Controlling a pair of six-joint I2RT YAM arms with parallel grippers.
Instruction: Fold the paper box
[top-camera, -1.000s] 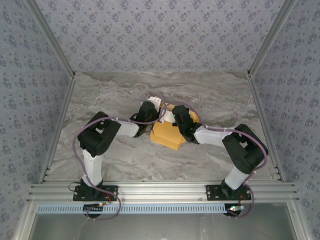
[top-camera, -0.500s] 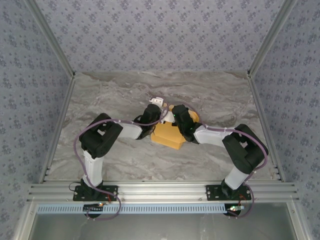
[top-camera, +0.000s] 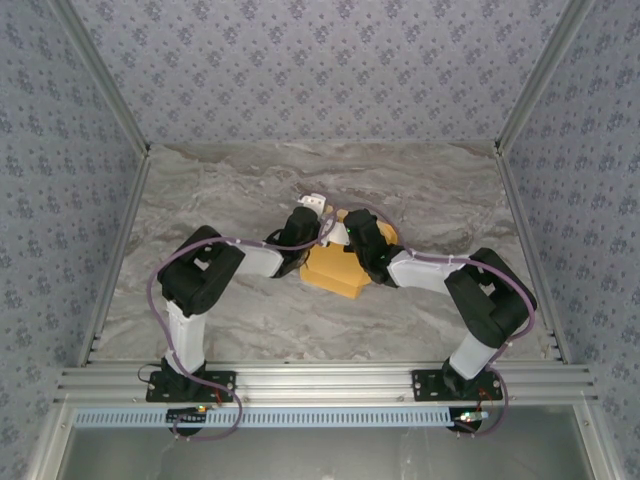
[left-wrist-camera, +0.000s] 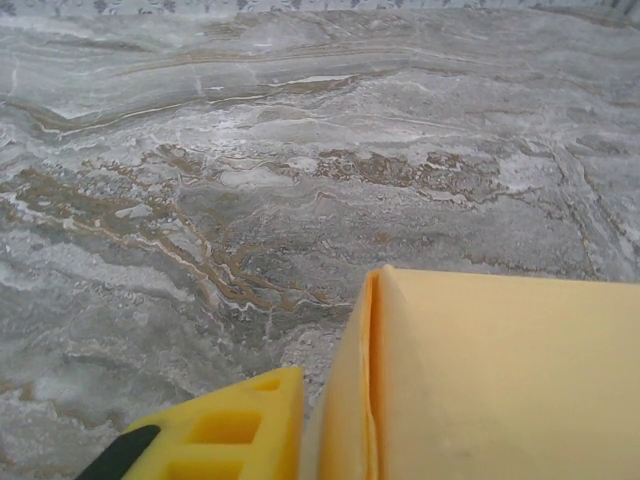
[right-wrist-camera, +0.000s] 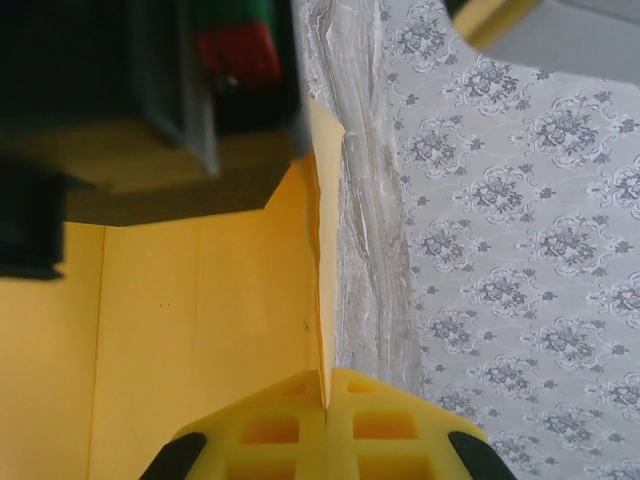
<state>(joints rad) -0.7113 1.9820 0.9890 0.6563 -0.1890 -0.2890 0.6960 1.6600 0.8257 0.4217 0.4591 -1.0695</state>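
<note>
Wrist close-up: right pincer (right-wrist-camera: 325, 415) clamps orange-yellow cardboard paper box (right-wrist-camera: 200, 300); left pincer (left-wrist-camera: 318, 440) width unclear; overhead, forearms angle toward 2 and 10 o'clock.

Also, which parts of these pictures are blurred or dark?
Left wrist: the box close to the lens is soft, the table sharper. Right wrist: a dark, blurred shape at upper left. Top view: even light, faint shadows under the arms.

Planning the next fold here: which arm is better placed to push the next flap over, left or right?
Probably left. The right claw is pinching an edge of the paper box and steadies it; the left claw sits beside a folded side, seemingly freer to push.
</note>
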